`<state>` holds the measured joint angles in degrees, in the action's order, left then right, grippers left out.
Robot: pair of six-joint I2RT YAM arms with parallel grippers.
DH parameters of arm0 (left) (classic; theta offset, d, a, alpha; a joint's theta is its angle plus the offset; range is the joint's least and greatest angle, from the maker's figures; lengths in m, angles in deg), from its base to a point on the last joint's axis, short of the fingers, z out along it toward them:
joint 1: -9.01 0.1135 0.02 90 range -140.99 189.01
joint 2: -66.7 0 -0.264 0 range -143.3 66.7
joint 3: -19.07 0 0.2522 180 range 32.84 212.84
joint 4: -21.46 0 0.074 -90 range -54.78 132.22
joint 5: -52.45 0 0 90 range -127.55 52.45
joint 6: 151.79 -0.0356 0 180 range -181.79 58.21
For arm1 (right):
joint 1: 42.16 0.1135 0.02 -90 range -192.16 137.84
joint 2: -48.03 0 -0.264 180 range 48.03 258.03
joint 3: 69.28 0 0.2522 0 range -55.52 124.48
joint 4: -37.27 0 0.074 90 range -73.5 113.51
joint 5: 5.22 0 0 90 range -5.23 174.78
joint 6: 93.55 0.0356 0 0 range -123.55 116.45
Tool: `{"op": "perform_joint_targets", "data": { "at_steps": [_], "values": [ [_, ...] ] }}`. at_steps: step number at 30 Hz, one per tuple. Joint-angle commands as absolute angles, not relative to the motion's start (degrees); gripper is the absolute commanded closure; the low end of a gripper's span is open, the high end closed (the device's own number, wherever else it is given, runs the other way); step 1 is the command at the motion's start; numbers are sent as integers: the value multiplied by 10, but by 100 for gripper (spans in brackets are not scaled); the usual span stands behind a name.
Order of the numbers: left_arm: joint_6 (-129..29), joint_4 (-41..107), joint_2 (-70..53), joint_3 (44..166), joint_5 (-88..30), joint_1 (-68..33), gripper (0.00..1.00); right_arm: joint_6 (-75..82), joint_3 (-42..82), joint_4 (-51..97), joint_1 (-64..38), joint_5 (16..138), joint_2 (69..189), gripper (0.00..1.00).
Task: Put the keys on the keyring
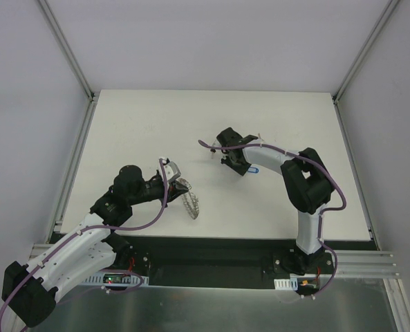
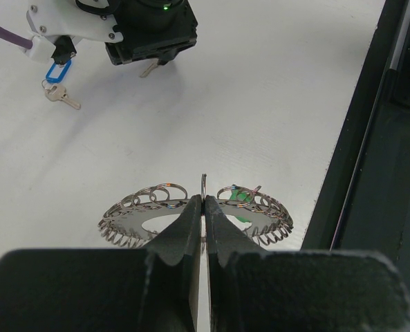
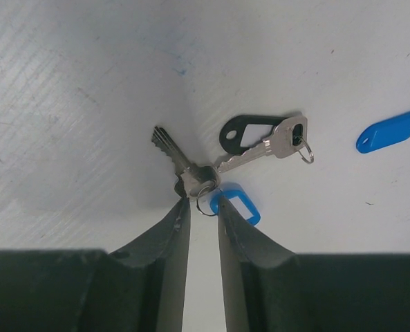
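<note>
Now we are gripping only the keyring.
Our left fingers (image 2: pixel 184 232) are pinching the keyring (image 2: pixel 132 223); our right fingers (image 3: pixel 166 242) are closing on one key's small ring.

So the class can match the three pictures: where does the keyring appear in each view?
Top external: the keyring, left of centre, held by the left gripper.
Left wrist: bottom centre, pinched by that gripper.
Right wrist: not in view.
Shared landmark: the right gripper, bottom of its own view, top left in the left wrist view, right of centre from above.
</note>
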<state>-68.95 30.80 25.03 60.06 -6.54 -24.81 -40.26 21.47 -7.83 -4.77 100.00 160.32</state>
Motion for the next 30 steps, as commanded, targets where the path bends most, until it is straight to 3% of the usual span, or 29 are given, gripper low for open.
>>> {"op": "perform_joint_targets", "data": {
  "at_steps": [1, 7, 13, 25, 30],
  "values": [
    [-701, 285, 257, 617, -64, -255, 100, -409, 218, -91, -45, 1031, 1619, 76],
    [-701, 285, 259, 617, -63, -255, 100, -412, 219, -91, -45, 1036, 1624, 83],
    [-701, 285, 260, 617, -64, -255, 100, -406, 215, -91, -45, 1013, 1605, 98],
    [-700, 289, 302, 616, -67, -259, 100, -339, 147, -48, -44, 921, 1466, 99],
    [-696, 289, 318, 614, -76, -260, 100, -294, 54, 102, -39, 834, 1380, 99]
  ]
}}
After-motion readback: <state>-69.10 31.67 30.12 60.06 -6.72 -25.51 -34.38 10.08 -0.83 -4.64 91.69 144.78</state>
